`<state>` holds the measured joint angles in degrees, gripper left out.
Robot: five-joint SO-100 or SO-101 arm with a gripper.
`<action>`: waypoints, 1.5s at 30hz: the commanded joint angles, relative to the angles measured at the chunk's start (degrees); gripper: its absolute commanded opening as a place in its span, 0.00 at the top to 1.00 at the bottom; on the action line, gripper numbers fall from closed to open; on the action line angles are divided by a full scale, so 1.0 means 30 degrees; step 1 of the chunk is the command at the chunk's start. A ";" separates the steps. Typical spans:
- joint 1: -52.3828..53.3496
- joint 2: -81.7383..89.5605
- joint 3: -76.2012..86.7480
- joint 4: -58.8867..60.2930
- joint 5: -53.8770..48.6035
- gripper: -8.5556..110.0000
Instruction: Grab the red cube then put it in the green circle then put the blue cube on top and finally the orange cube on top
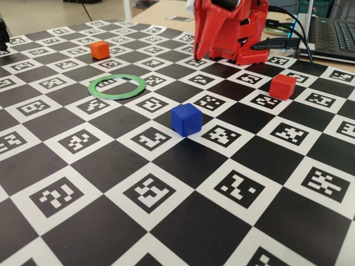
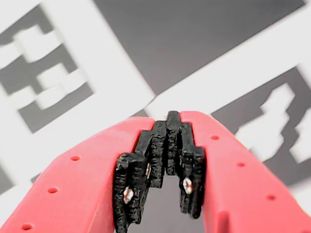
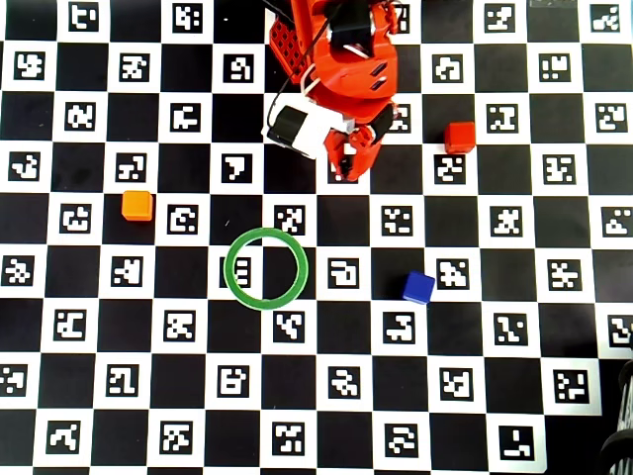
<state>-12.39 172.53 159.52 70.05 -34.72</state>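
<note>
Fixed view, board: black-and-white checkerboard [image 1: 183,166] with a coded marker in each white square.
Fixed view, arm: red robot arm [image 1: 230,27] at the far edge, folded, gripper [image 1: 197,55] pointing down at the board.
Fixed view, red cube [image 1: 282,86]: right side, on the board, near the arm.
Fixed view, blue cube [image 1: 186,119]: centre, nearer the camera than the ring.
Fixed view, green circle [image 1: 117,86]: flat on the board, left of centre, nothing inside.
Fixed view, orange cube [image 1: 100,50]: far left, beyond the ring.
Wrist view, gripper [image 2: 167,145]: red fingers with black toothed pads [image 2: 133,189] meeting at the tips, nothing between them, close above the board.
Overhead view, arm [image 3: 341,69]: top centre.
Overhead view, cubes: red cube [image 3: 459,137] right of the arm; blue cube [image 3: 418,287] right of the green circle [image 3: 265,268]; orange cube [image 3: 137,205] upper left of it; all well apart.
</note>
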 commanded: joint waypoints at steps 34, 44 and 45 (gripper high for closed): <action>-0.9111 -1.7344 -2.0156 0.9697 2.5928 0.70; -1.2773 -2.0186 -2.1563 1.0459 3.0732 0.52; -1.2861 -2.0566 -2.1563 1.0459 3.0908 0.50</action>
<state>-49.39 111.71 99.05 98.79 53.79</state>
